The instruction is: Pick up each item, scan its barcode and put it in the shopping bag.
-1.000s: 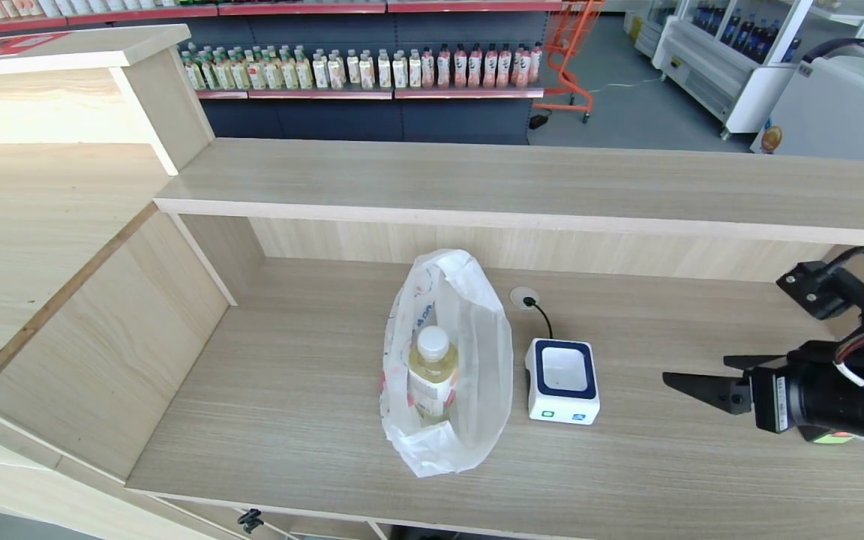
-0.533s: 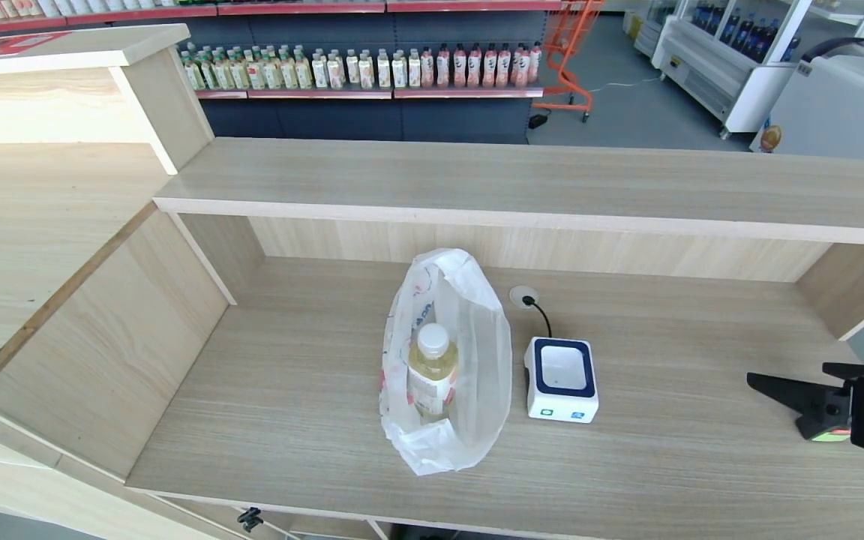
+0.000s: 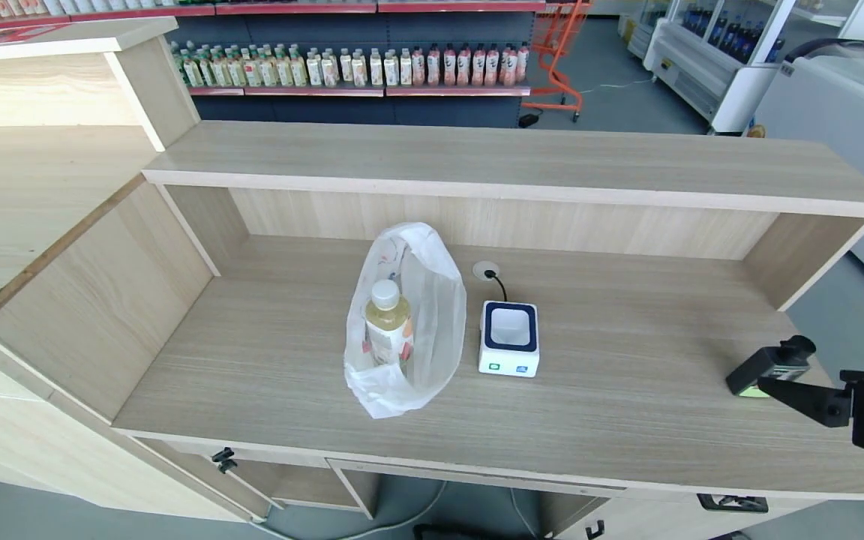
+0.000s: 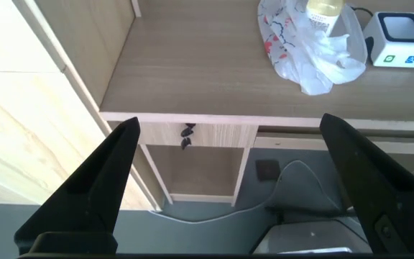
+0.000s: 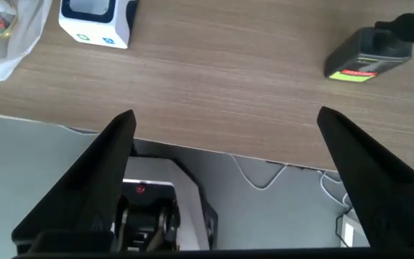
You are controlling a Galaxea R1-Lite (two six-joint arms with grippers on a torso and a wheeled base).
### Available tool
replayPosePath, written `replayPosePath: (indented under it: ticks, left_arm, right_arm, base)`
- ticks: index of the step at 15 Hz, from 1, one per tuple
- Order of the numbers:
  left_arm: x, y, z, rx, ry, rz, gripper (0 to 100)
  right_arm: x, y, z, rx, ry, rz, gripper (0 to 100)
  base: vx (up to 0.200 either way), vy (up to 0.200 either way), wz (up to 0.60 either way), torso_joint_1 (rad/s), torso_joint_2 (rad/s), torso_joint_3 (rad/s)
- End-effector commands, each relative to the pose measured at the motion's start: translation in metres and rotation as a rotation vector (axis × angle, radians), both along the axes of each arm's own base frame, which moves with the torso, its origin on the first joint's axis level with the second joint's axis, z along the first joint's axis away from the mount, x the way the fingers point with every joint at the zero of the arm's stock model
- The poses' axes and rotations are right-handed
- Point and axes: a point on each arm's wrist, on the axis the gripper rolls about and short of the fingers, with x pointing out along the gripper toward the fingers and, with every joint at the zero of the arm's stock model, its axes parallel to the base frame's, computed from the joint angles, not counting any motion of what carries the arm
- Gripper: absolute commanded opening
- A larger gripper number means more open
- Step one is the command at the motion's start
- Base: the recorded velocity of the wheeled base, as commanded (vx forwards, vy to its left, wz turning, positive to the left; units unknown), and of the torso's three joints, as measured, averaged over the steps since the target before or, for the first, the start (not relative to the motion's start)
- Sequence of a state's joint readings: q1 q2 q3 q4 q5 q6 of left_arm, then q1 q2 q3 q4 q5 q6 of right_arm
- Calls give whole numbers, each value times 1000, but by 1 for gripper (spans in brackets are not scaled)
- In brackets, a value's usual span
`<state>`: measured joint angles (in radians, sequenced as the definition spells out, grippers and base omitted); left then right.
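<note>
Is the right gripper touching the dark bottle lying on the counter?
Apart. The right wrist view shows a strip of bare counter between the open right gripper and the dark bottle.

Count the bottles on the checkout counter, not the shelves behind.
2. A pale drink bottle stands inside the shopping bag; a dark bottle lies near the counter's right end. The bag could hide another.
</note>
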<state>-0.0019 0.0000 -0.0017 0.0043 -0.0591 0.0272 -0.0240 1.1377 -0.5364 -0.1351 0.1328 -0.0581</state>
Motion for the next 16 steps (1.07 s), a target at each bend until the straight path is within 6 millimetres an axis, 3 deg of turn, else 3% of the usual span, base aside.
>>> replayPosePath:
  ticks: [1, 7, 10, 16]
  left_arm:
    - [0, 0, 0, 0, 2, 0, 100]
    - [0, 0, 0, 0, 2, 0, 100]
    - [0, 0, 0, 0, 2, 0, 100]
    - [0, 0, 0, 0, 2, 0, 100]
  right_arm:
    - [4, 0, -3, -6, 20, -12, 100]
    - [13, -7, -11, -55, 72, -105, 100]
    - [11, -11, -17, -168, 142, -117, 100]
    - [28, -13, -23, -283, 197, -115, 100]
  base:
    - [0, -200, 0, 2, 7, 2]
    - [0, -200, 0, 6, 2, 2]
    - [0, -200, 0, 1, 5, -1]
    - [0, -200, 0, 2, 2, 3]
